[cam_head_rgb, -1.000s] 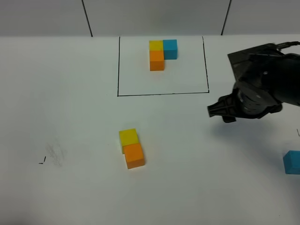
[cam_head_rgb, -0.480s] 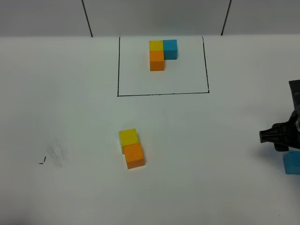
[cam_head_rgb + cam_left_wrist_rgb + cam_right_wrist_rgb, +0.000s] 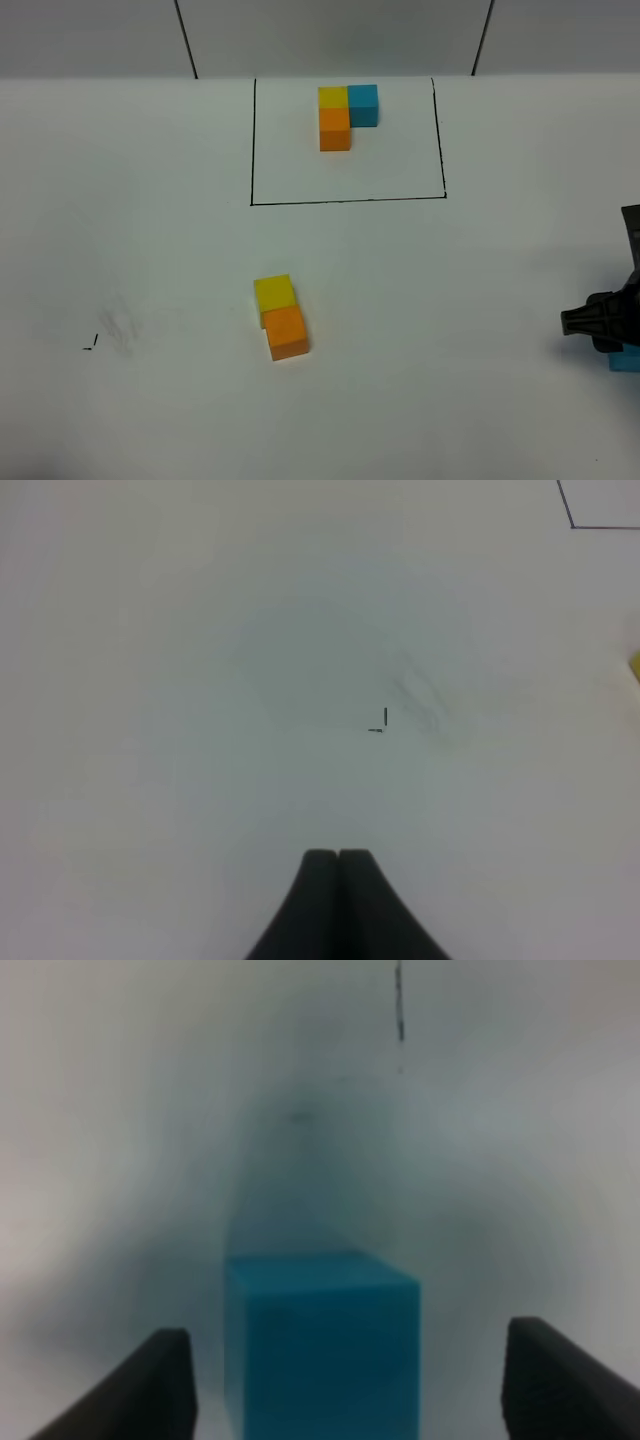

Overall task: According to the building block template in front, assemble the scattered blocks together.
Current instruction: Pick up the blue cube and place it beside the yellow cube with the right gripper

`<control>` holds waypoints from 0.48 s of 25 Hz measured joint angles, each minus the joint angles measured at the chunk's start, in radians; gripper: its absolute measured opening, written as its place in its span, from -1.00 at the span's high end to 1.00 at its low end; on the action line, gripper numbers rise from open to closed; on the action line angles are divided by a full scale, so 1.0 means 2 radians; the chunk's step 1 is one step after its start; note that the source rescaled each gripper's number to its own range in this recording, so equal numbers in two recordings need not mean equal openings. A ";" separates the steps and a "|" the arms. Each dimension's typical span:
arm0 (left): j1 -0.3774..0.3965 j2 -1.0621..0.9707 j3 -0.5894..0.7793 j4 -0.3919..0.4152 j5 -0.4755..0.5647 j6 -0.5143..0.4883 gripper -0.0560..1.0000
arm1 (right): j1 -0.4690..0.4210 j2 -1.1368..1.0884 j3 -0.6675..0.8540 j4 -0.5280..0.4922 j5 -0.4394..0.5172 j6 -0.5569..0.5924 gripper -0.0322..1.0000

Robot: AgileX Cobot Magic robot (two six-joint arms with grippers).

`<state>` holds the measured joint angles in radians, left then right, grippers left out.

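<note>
You are on the last block. The yellow block (image 3: 273, 292) and the orange block (image 3: 287, 332) sit touching each other, low down and a bit left of the middle in the high view. The yellow one is above the orange one. That looks like one arm of the template (image 3: 345, 115), which sits at the top middle inside the black frame (image 3: 345, 201). The blue block (image 3: 628, 361) is well apart from the pair, at the right edge and low down. It is mostly hidden there.

Your right gripper (image 3: 598, 325) is at the blue block. In the right wrist view its jaws are wide open and the block sits between them, with a gap on each side. They are not holding it yet. Your left gripper (image 3: 338, 875) has its jaws shut with nothing in them, over a bare part of the desk (image 3: 150, 250).

Next, I think you need to close on the blue block and lift it. Then carry it over to the pair and set it down touching the right side of the yellow block, like in the template. The pair is turned a little, so turn the blue block the same way. Go softly, because a bump could push the pair apart.

The desk is white and flat. It has a tiny black mark (image 3: 91, 345) and a faint grey smudge (image 3: 122, 328) at the lower left. Along the top of the frame is a grey wall (image 3: 330, 35) with two dark lines running down it.
</note>
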<state>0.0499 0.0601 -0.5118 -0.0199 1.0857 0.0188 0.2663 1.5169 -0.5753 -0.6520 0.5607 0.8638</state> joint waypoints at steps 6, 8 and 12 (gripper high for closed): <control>0.000 0.000 0.000 0.000 0.000 0.000 0.89 | -0.019 0.007 0.016 -0.004 -0.035 0.006 -0.72; 0.000 0.000 0.000 0.000 0.000 0.000 0.89 | -0.020 0.020 0.017 -0.005 -0.044 0.006 -0.72; 0.000 0.000 0.000 0.000 0.000 0.000 0.89 | -0.021 0.049 0.017 -0.005 -0.065 0.007 -0.72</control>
<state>0.0499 0.0601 -0.5118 -0.0199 1.0857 0.0188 0.2252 1.6147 -0.5406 -0.6625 0.4312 0.8775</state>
